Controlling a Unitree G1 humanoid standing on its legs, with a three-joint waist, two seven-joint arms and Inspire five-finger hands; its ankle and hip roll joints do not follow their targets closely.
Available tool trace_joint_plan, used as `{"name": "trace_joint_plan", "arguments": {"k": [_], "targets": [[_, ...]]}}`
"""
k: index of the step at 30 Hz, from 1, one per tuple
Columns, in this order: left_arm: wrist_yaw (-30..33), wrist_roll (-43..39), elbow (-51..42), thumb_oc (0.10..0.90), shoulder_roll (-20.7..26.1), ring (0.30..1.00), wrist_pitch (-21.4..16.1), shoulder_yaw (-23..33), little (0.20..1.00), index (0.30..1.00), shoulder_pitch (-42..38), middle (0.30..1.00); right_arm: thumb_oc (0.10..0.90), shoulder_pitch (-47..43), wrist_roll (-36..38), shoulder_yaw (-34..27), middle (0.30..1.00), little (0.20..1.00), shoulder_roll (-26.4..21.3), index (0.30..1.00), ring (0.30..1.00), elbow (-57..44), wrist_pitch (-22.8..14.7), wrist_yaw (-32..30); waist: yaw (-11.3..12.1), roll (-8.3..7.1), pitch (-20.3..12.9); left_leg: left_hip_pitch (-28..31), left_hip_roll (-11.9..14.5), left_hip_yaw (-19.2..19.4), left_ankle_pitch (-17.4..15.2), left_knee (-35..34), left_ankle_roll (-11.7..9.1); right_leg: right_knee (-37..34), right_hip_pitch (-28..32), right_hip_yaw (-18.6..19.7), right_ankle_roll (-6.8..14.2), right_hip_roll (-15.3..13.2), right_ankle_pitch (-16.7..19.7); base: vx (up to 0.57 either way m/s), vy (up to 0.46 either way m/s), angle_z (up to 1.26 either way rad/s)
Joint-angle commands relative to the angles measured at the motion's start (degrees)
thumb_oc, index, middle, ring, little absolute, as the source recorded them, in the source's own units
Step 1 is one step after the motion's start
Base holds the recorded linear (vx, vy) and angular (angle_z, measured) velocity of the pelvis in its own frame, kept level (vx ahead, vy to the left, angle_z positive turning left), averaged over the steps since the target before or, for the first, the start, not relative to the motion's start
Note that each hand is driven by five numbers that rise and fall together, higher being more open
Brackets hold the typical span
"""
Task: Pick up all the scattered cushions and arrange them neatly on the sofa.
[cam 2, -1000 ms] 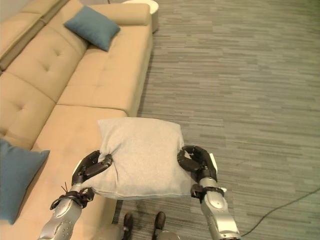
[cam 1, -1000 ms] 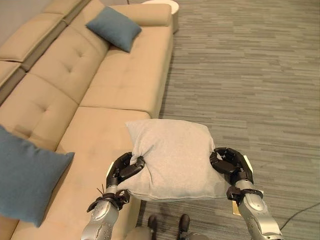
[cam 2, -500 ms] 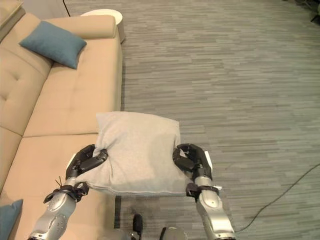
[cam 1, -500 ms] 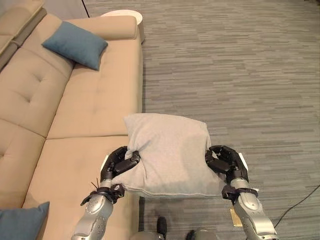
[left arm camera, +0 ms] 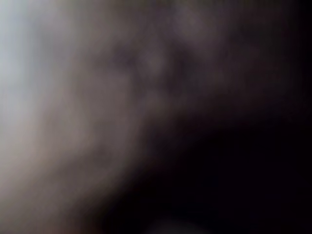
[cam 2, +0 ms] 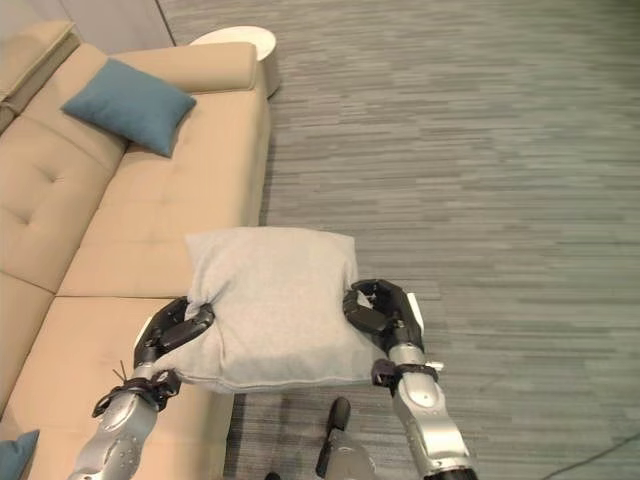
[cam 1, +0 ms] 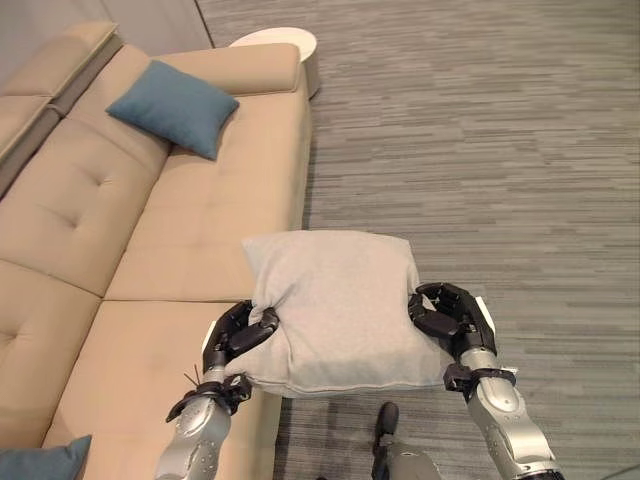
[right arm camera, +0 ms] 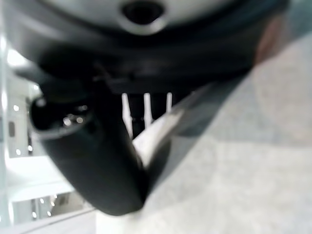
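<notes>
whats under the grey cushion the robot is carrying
The grey cushion, gripped by the left hand and right hand, hangs over the sofa seat's front edge and the carpet. What lies directly beneath is hidden.

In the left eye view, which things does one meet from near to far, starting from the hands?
Left hand and right hand, grey cushion held between them, blue cushion on the sofa, white round table.

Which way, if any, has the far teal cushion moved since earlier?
No. The far teal cushion still lies beside the sofa's armrest; only the camera shifted.
</notes>
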Motion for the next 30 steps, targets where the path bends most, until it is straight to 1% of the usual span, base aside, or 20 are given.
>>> {"name": "trace_joint_plan", "arguments": {"k": [1, 2, 3, 4, 5, 6, 8, 9, 10, 15, 17, 18, 19, 21, 22, 23, 25, 28, 29, 30], "targets": [[-4.48, -0.96, -12.45, 0.4, 1.59, 0.3, -6.49, -4.41, 0.3, 0.3, -7.96, 0.3, 0.4, -7.38, 2.21, 4.99, 0.3, 0.3, 2.12, 0.3, 0.3, -10.54, -8.2, 4.0, 0.14, -3.69, -3.59, -4.43, 3.18, 7.22, 1.7, -3.53, 0.57, -4.57, 8.81, 0.06, 7.27, -1.39, -7.74, 0.11, -0.134, 0.24], [-4.47, -0.96, -12.45, 0.4, 1.62, 0.3, -6.49, -4.41, 0.3, 0.3, -8.0, 0.3, 0.4, -7.41, 2.22, 4.97, 0.3, 0.3, 2.15, 0.3, 0.3, -10.54, -8.2, 4.01, -0.02, -3.94, -3.75, -4.64, 2.85, 7.17, 2.11, -3.81, 0.68, -4.58, 8.56, -0.06, 7.32, -1.7, -7.62, 0.17, -0.115, 0.3], [-4.48, -0.75, -11.96, 0.4, 1.58, 0.3, -6.14, -4.5, 0.3, 0.3, -7.99, 0.3, 0.4, -6.87, 2.17, 4.75, 0.3, 0.3, 2.14, 0.3, 0.3, -10.86, -8.45, 3.88, 0.31, -4.13, -3.69, -5.75, 2.21, 8.13, -0.12, -6.92, 1.68, -5.02, 9.58, -0.82, 7.53, -1.52, -8.3, 0.16, -0.059, 0.66], [-4.53, -0.67, -11.72, 0.4, 1.5, 0.3, -5.95, -4.54, 0.3, 0.3, -8.02, 0.3, 0.4, -6.55, 1.94, 4.46, 0.3, 0.3, 1.97, 0.3, 0.3, -10.98, -8.46, 3.9, 0.51, -4.4, -3.71, -6.85, 1.47, 8.81, 0.36, -9.65, 2.13, -5.5, 10.74, -1.44, 7.81, -1.41, -8.66, 0.29, -0.076, 0.73], [-4.37, -0.48, -11.61, 0.4, 1.47, 0.3, -5.83, -4.44, 0.3, 0.3, -8.17, 0.3, 0.4, -6.63, 1.42, 4.43, 0.3, 0.3, 1.94, 0.3, 0.3, -10.76, -8.41, 3.47, 0.9, -3.84, -3.75, -9.42, 2.07, 11.59, 4.55, -15.31, 2.12, -6.03, 12.31, -1.92, 7.74, -0.12, -9.68, 0.21, -0.041, 0.71], [-4.36, -0.47, -11.61, 0.4, 1.45, 0.3, -5.83, -4.44, 0.3, 0.3, -8.16, 0.3, 0.4, -6.63, 1.42, 4.44, 0.3, 0.3, 1.93, 0.3, 0.3, -10.75, -8.42, 3.46, 0.9, -3.96, -3.79, -9.17, 1.92, 11.64, 4.86, -15.88, 2.11, -6.06, 12.31, -1.9, 7.74, -0.24, -9.68, 0.2, -0.018, 0.45], [-3.88, -0.16, -11.87, 0.4, 1.91, 0.3, -5.87, -4.58, 0.3, 0.3, -8.64, 0.3, 0.4, -7.48, 1.17, 4.51, 0.3, 0.3, 2.32, 0.3, 0.3, -10.07, -8.87, 2.34, 1.23, -3.36, -3.57, -11.2, 3.33, 16.12, 10.43, -21.46, 0.88, -6.25, 13.98, -2.83, 7.61, 1.39, -11.26, 0.21, -0.018, 0.28], [-3.83, -0.26, -11.89, 0.4, 2.01, 0.3, -5.92, -4.61, 0.3, 0.3, -8.82, 0.3, 0.4, -7.64, 1.3, 4.47, 0.3, 0.3, 2.54, 0.3, 0.3, -10.03, -8.85, 2.19, 1.28, -3.39, -3.78, -11.02, 3.64, 16.89, 10.02, -23.01, 0.12, -6.41, 14.99, -2.34, 7.71, 1.83, -12.42, 0.37, 0.018, 0.07], [-3.75, -0.41, -12.23, 0.4, 2.36, 0.3, -5.91, -4.58, 0.3, 0.3, -8.98, 0.3, 0.4, -7.89, 1.43, 4.66, 0.3, 0.3, 3.15, 0.3, 0.3, -10.01, -8.61, 2.29, 1.55, -3.27, -4.33, -9.95, 4.58, 19.31, 11.01, -26.12, 0.8, -6.0, 16.28, -3.11, 7.71, 2.47, -13.2, 0.29, 0.026, 0.06], [-3.59, -0.54, -12.78, 0.4, 2.9, 0.3, -5.33, -4.89, 0.3, 0.3, -7.65, 0.3, 0.4, -6.71, 0.27, 5.63, 0.3, 0.3, 4.18, 0.3, 0.3, -10.05, -7.99, 3.45, 1.86, -4.83, -6.68, -7.31, 3.06, 18.88, 10.1, -26.76, 2.86, -3.05, 17.9, -2.63, 8.34, 1.56, -15.52, 0.31, 0.12, 0.11], [-4.09, -0.08, -13.39, 0.4, 3.52, 0.3, -5.15, -4.75, 0.3, 0.3, -7.5, 0.3, 0.4, -6.81, -0.12, 6.02, 0.3, 0.3, 4.72, 0.3, 0.3, -9.79, -7.57, 4.57, 2.78, -5.75, -7.55, -5.32, 1.61, 19.07, 7.8, -26.52, 4.75, 2.34, 17.77, -2.21, 10.0, -0.57, -16.23, 0.3, 0.233, 0.2], [-3.99, -0.03, -13.69, 0.4, 3.84, 0.3, -5.23, -4.57, 0.3, 0.3, -7.55, 0.3, 0.4, -6.96, -0.32, 6.08, 0.3, 0.3, 4.86, 0.3, 0.3, -9.58, -7.42, 4.76, 2.93, -5.73, -7.32, -4.61, 0.97, 19.01, 6.9, -26.26, 5.48, 6.47, 16.62, -2.14, 11.3, -2.14, -14.99, 0.13, 0.168, 0.29], [-3.98, -0.03, -13.72, 0.4, 3.87, 0.3, -5.21, -4.56, 0.3, 0.3, -7.56, 0.3, 0.4, -7.01, -0.33, 6.08, 0.3, 0.3, 4.89, 0.3, 0.3, -9.55, -7.43, 4.77, 2.99, -5.8, -7.32, -4.6, 0.84, 19.11, 6.79, -26.27, 5.62, 6.98, 16.37, -2.01, 11.5, -2.4, -15.2, 0.13, 0.179, 0.21], [-4.02, 0.07, -14.22, 0.4, 4.19, 0.3, -5.15, -4.27, 0.3, 0.3, -7.39, 0.3, 0.4, -7.47, -0.9, 5.85, 0.3, 0.3, 5.12, 0.3, 0.3, -9.79, -7.22, 5.12, 3.06, -5.28, -7.21, -3.14, 0.0, 18.62, 5.64, -26.62, 6.98, 13.64, 14.4, -1.83, 13.2, -4.93, -13.21, 0.14, 0.19, 0.15], [-3.98, 0.36, -14.58, 0.4, 4.61, 0.3, -5.52, -4.5, 0.3, 0.3, -7.48, 0.3, 0.4, -7.21, -1.27, 5.56, 0.3, 0.3, 5.56, 0.3, 0.3, -10.28, -7.24, 5.49, 2.07, -4.3, -6.55, -1.71, -0.53, 16.75, 6.33, -27.47, 8.38, 20.37, 9.85, 0.96, 13.13, -5.02, -9.98, 0.15, 0.17, 0.27], [-3.99, 0.45, -14.55, 0.4, 4.66, 0.3, -5.72, -4.54, 0.3, 0.3, -7.46, 0.3, 0.4, -6.96, -1.26, 5.35, 0.3, 0.3, 5.63, 0.3, 0.3, -10.3, -7.43, 5.52, 1.69, -3.98, -6.6, -0.9, -0.74, 15.73, 6.04, -27.92, 8.5, 20.93, 8.87, 2.57, 13.02, -4.46, -10.14, 0.16, 0.123, 0.54], [-3.98, 0.34, -14.52, 0.4, 4.42, 0.3, -6.1, -4.84, 0.3, 0.3, -7.63, 0.3, 0.4, -6.65, -1.23, 5.07, 0.3, 0.3, 5.72, 0.3, 0.3, -10.14, -7.62, 5.36, 0.88, -2.97, -6.78, 0.58, -0.71, 13.02, 5.96, -29.06, 8.26, 19.2, 6.14, 5.58, 11.58, -3.03, -11.58, 0.22, 0.018, 0.95], [-4.39, 0.27, -14.65, 0.4, 4.43, 0.3, -6.07, -4.87, 0.3, 0.3, -7.73, 0.3, 0.4, -6.62, -0.89, 4.87, 0.3, 0.3, 5.8, 0.3, 0.3, -10.16, -7.88, 5.31, 0.46, -2.43, -6.81, 1.62, -0.46, 11.07, 5.67, -29.78, 7.71, 14.62, 5.02, 6.66, 10.73, -3.0, -12.77, 0.17, -0.034, 0.88], [-4.37, 0.46, -14.55, 0.4, 4.35, 0.3, -6.08, -5.16, 0.3, 0.3, -7.85, 0.3, 0.4, -6.58, -0.61, 4.7, 0.3, 0.3, 5.78, 0.3, 0.3, -10.24, -8.15, 5.17, -0.02, -2.42, -6.51, 2.34, -0.7, 9.21, 5.32, -29.75, 7.54, 11.96, 3.41, 8.34, 10.53, -2.64, -12.22, 0.24, -0.086, 0.77], [-4.45, 0.52, -14.36, 0.4, 4.01, 0.3, -6.24, -5.54, 0.3, 0.3, -8.21, 0.3, 0.4, -6.34, -0.71, 4.29, 0.3, 0.3, 5.47, 0.3, 0.3, -10.2, -8.21, 4.86, -1.21, -2.85, -5.89, 3.52, -1.52, 5.52, 4.51, -29.35, 7.38, 7.42, 1.41, 14.03, 10.78, -0.68, -10.63, 0.38, -0.143, 0.64]]}}
